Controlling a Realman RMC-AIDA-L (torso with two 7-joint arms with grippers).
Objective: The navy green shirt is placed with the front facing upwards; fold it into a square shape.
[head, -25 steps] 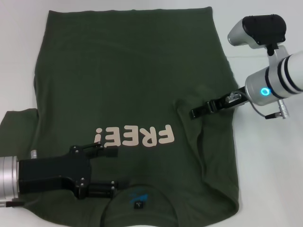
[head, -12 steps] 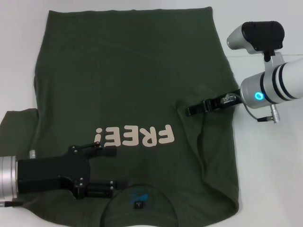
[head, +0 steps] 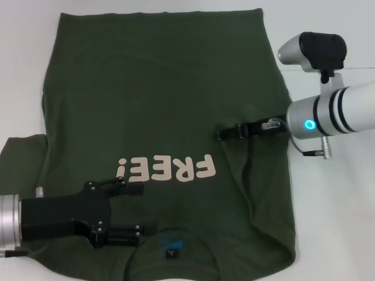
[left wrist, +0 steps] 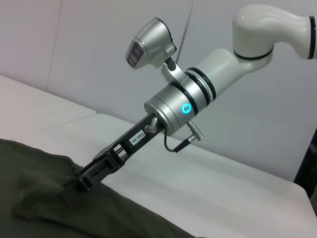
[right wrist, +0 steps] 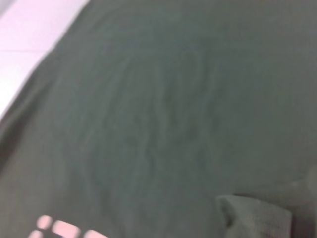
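Observation:
The navy green shirt (head: 158, 88) lies flat, front up, with its pale "FREE!" lettering (head: 167, 168) and blue neck label (head: 171, 243) towards me. My right gripper (head: 224, 133) is open, held low over the chest to the right of the lettering. The left wrist view shows this gripper (left wrist: 79, 181) just above the cloth (left wrist: 39, 198). My left gripper (head: 137, 208) is open, low over the shirt beside the collar, on the left. The right wrist view shows green cloth (right wrist: 158, 99) and a folded edge (right wrist: 252, 210).
The white table (head: 334, 222) shows to the right of the shirt and at the far left. The shirt's left sleeve (head: 20, 152) lies spread out. The hem reaches the far edge of the view.
My right gripper has moved left over the shirt. The left arm has not moved.

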